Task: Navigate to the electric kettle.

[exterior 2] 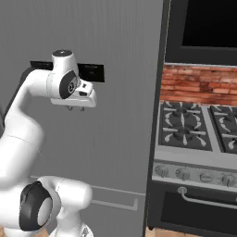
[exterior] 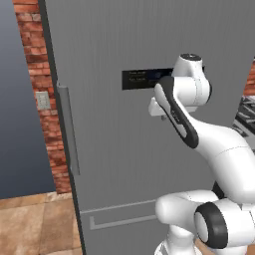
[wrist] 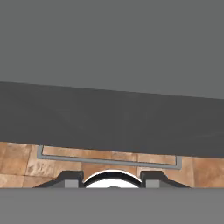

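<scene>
The base faces the grey fridge (exterior: 129, 149) beside the stove (exterior 2: 194, 129), kettle nowhere in view, so searching continues and driving elsewhere seems needed; the pincer (wrist: 112, 180) looks released, empty.

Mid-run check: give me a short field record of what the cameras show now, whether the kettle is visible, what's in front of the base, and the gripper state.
kettle: not visible in any view
in front of base: tall grey fridge with vertical handle and dark display panel
to the right: stove with burners, knobs and oven handle
to the left: brick wall with wall switch
floor: tan tiles
gripper: empty, fingers apart, pointing down along the fridge front
</scene>
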Motion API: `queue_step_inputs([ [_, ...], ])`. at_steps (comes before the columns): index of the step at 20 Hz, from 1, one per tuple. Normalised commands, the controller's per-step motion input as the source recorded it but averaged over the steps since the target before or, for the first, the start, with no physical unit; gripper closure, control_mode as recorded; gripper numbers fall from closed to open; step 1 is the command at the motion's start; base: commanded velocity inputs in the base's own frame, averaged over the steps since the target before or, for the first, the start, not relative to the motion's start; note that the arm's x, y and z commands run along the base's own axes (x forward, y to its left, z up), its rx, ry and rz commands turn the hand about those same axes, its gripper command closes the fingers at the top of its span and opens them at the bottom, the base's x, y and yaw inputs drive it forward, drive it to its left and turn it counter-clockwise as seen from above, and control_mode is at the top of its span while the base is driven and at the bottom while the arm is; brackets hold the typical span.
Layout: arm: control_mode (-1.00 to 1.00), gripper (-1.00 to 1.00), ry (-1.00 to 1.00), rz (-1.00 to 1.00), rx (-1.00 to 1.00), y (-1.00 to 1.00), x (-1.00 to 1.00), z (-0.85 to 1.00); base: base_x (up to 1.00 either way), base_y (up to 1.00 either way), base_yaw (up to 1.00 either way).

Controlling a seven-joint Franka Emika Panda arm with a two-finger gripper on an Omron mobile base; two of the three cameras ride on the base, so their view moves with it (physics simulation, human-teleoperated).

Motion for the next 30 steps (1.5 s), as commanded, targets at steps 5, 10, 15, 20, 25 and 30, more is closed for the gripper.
queue_step_inputs([
  [5,-1.00,-1.00,-0.04,0.05,0.00,0.08,-0.57,0.00,0.00,0.00,0.00],
  [10,-1.00,-1.00,-0.04,0.00,0.00,-0.07,-1.00,-0.02,0.00,0.00,0.00],
  [15,-1.00,-1.00,-0.20,-0.02,0.00,-0.19,-0.88,-0.26,0.00,0.00,0.00],
  [20,1.00,-1.00,-0.10,-0.01,0.00,-0.06,-0.28,-0.11,-0.38,-0.42,-0.02],
  [25,1.00,-1.00,0.00,0.00,0.00,0.00,0.00,0.00,-0.74,-1.00,-0.03],
  [30,1.00,-1.00,0.00,0.00,0.00,0.00,0.00,0.00,-0.49,-1.00,-0.08],
])
